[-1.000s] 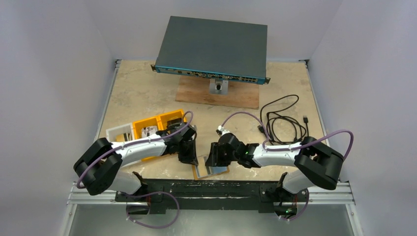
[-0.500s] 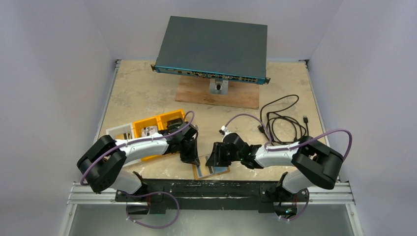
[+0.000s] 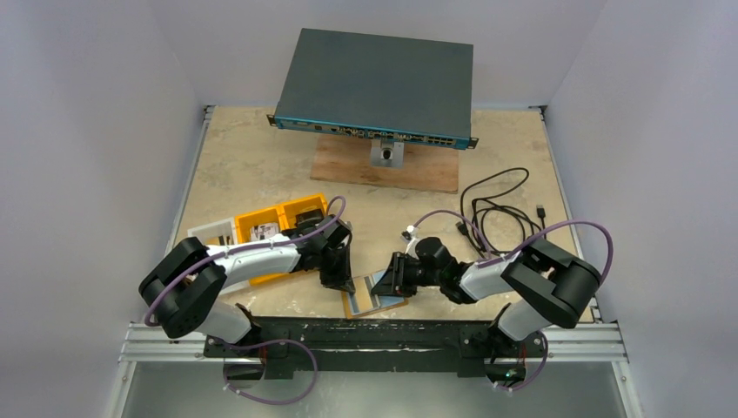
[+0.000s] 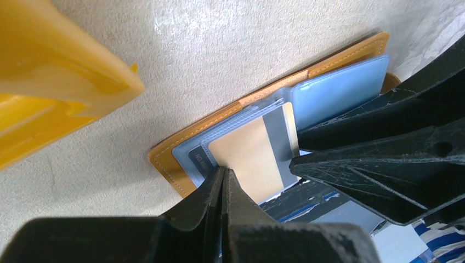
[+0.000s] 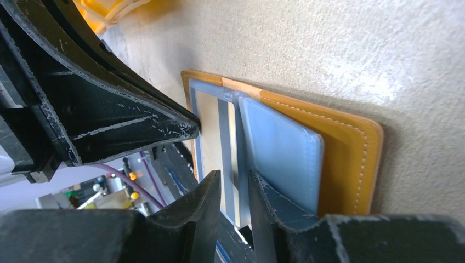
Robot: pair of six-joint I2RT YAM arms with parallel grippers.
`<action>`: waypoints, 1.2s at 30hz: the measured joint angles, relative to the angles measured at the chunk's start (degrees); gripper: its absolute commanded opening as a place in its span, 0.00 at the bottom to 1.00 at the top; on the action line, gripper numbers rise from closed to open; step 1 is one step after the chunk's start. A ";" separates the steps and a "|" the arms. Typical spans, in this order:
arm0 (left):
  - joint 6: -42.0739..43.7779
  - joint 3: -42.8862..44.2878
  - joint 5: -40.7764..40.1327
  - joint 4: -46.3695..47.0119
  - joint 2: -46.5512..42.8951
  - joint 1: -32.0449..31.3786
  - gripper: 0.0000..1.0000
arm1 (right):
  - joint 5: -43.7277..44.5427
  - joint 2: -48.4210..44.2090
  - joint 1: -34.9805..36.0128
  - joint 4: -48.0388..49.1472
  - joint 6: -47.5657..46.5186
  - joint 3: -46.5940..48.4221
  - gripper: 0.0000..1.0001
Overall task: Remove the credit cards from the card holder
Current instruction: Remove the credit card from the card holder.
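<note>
The tan-orange card holder [image 3: 369,301] lies open at the table's near edge, its clear bluish sleeves facing up [image 4: 181,143] [image 5: 345,159]. One of the credit cards [image 4: 249,156], tan-faced with a grey stripe, shows inside a sleeve [image 5: 213,131]. My left gripper [image 3: 338,283] is shut, and its joined tips [image 4: 224,171] rest on the left edge of that sleeve. My right gripper [image 3: 393,280] comes in from the right. Its jaws [image 5: 234,178] stand a narrow gap apart over the card's grey stripe, beside a raised sleeve flap. No card is out of the holder.
A yellow-orange compartment tray [image 3: 271,225] with a white section [image 3: 211,233] sits just left of the left gripper. A black cable [image 3: 505,218] lies to the right. At the back, a grey network switch [image 3: 379,83] rests on a wooden board [image 3: 418,171].
My right gripper has stayed over the holder and its jaws have narrowed. My left gripper has closed fully and stayed on the holder's left side.
</note>
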 measured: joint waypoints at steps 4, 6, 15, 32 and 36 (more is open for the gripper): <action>0.02 0.11 0.00 -0.17 0.02 0.00 0.00 | -1.84 1.22 -1.18 3.26 1.31 -1.40 0.20; 0.02 0.20 -0.04 -0.31 0.07 -0.02 0.00 | -2.69 1.95 -1.53 4.44 1.81 -1.70 0.17; 0.11 0.90 -0.04 -1.11 0.57 -0.07 0.00 | -3.63 4.37 -1.88 8.81 3.48 -2.54 0.07; 2.47 2.34 -2.12 -4.55 0.70 -0.07 0.00 | -1.81 0.00 -1.99 4.09 2.36 -2.62 0.00; 3.13 2.34 -2.60 -5.14 0.63 0.02 0.00 | -0.83 -0.96 -2.25 2.16 1.81 -2.62 0.00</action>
